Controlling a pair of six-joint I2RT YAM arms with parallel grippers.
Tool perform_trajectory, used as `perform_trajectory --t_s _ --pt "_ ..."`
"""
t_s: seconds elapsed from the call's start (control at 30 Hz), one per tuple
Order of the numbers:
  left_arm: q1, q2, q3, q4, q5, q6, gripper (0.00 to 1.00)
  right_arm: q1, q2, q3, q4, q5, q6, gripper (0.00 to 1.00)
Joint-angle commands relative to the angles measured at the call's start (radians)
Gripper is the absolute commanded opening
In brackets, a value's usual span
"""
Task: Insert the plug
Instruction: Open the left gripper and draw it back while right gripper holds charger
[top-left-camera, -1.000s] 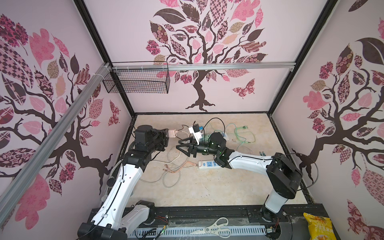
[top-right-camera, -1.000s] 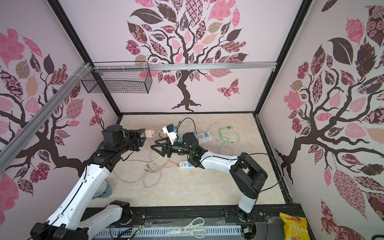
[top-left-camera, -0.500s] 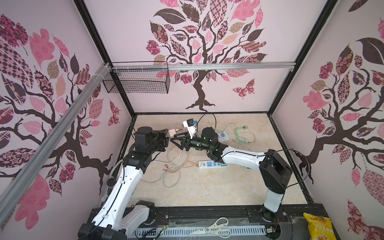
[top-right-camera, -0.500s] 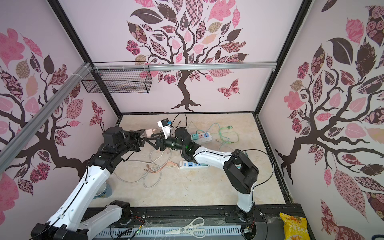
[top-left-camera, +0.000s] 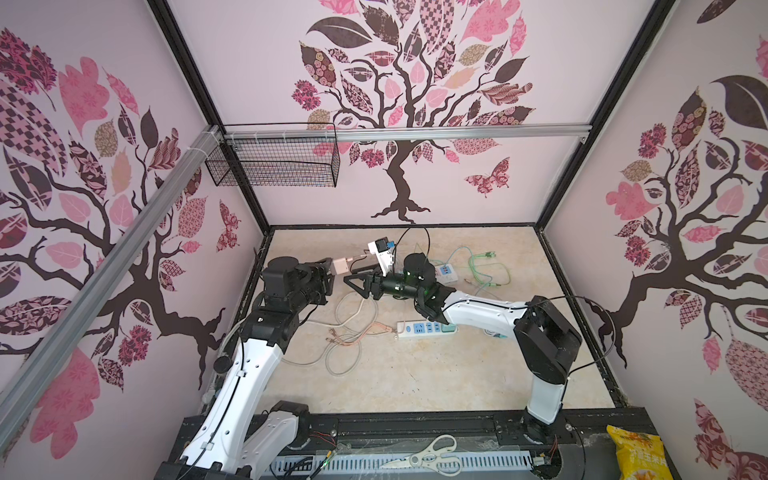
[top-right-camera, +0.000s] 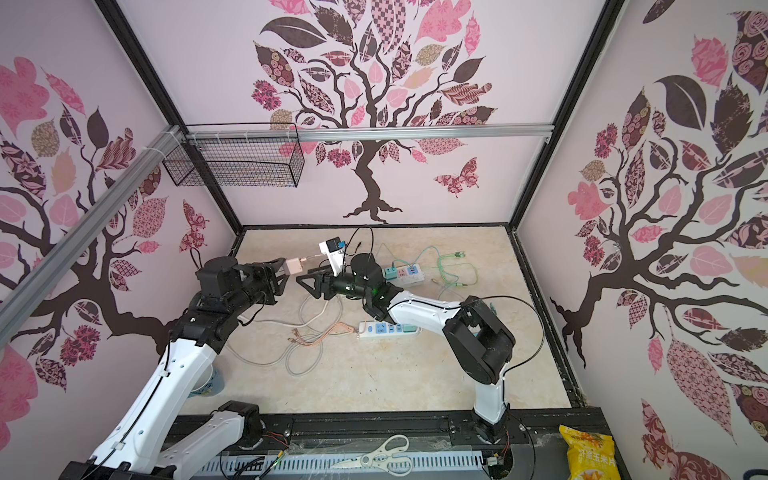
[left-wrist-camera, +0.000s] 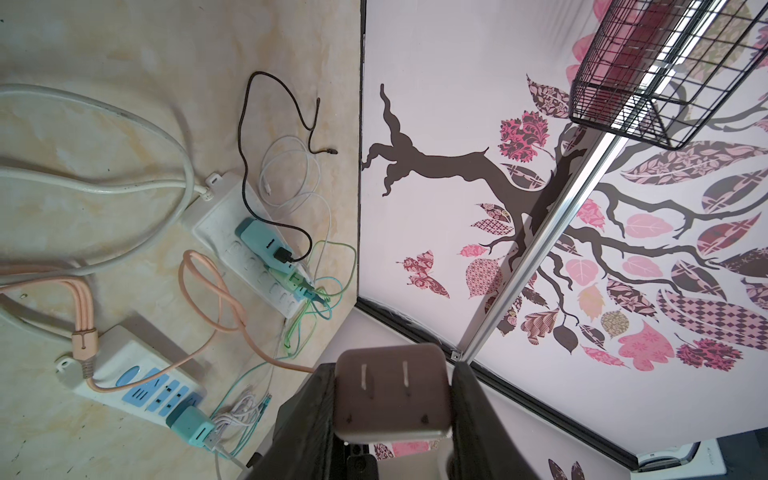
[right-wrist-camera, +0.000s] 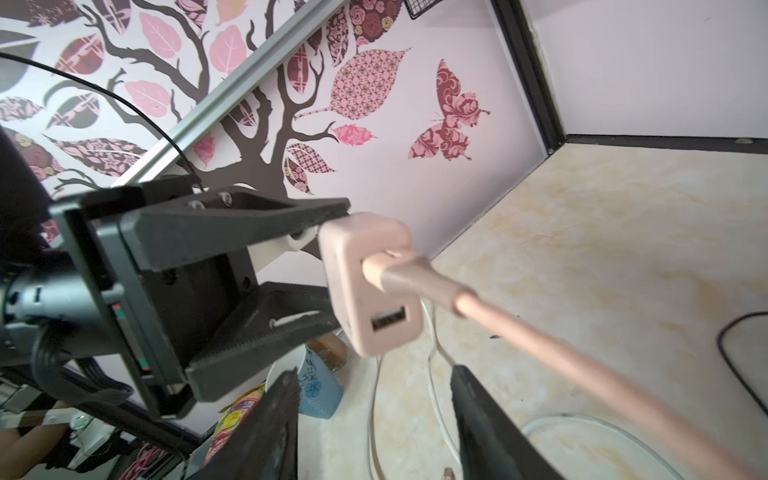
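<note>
Pink tree-print walls all round, pale marbled floor (top-left-camera: 415, 374) underneath, strewn with loose cables. Up off that floor, over on the left: pink plug (top-left-camera: 340, 266) clamped in the left gripper (top-left-camera: 331, 274), fingers drawn in narrow against its two sides. From the left wrist, staring straight at two flat prongs on the plug's face. Pushed into its opposite face, a pink cable (right-wrist-camera: 540, 332), stretching off past the right arm's fingers. Right gripper (top-left-camera: 354, 283) just beside the plug, spread well apart, gripping nothing. Down on the floor near the middle: white power strip (top-left-camera: 424, 328) with blue sockets, teal adapter at one end. Farther back, second power strip (top-left-camera: 446, 272), more teal adapters plus green and black leads plugged in. Plug hanging in mid-air, well apart from both strips.
</note>
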Motion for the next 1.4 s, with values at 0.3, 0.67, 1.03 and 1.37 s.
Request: perform_trajectory --t_s 0.3,0.67,1.03,1.37 --pt "0.004 -0.007 -0.036 0.054 0.044 0.015 0.00 -0.020 0.095 0.148 0.022 -0.068 0.046 0.65" --pt "0.005 0.007 -0.032 0.052 0.072 0.037 0.00 -0.029 0.071 0.135 0.021 -0.134 -0.001 0.24" --pt "0.006 0.011 -0.044 -0.030 -0.052 0.617 0.98 -0.082 -0.042 0.051 -0.026 -0.106 -0.046 0.00" --pt "-0.014 -0.005 -0.133 -0.153 -0.181 0.913 0.98 -0.111 -0.142 -0.012 -0.135 -0.046 -0.110 0.00"
